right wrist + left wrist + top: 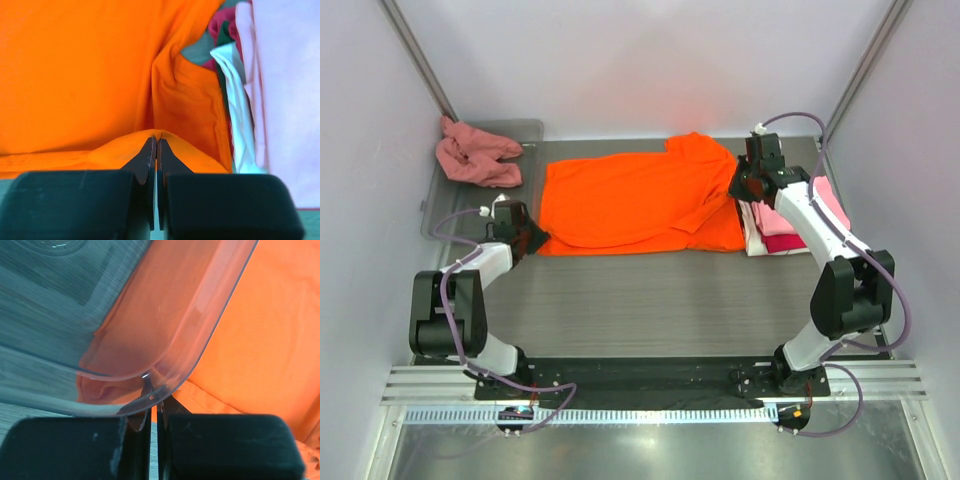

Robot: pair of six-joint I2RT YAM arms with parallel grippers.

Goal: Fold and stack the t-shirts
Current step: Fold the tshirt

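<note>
The bright orange t-shirt [638,200] lies spread across the far middle of the table. My left gripper [527,238] is shut on its near left corner [200,397], beside the clear tray's rim [200,335]. My right gripper [740,186] is shut on a fold of the orange shirt's right edge [165,137]. A folded stack with the light pink t-shirt [790,218] on top and the crimson red t-shirt [782,244] under it lies at the right, partly under my right arm. The dusty salmon-pink t-shirt [475,155] lies crumpled in the tray.
The clear grey plastic tray [530,130] stands at the far left, against the left wall. White cloth [239,120] shows at the stack's edge in the right wrist view. Walls close in the left, right and far sides.
</note>
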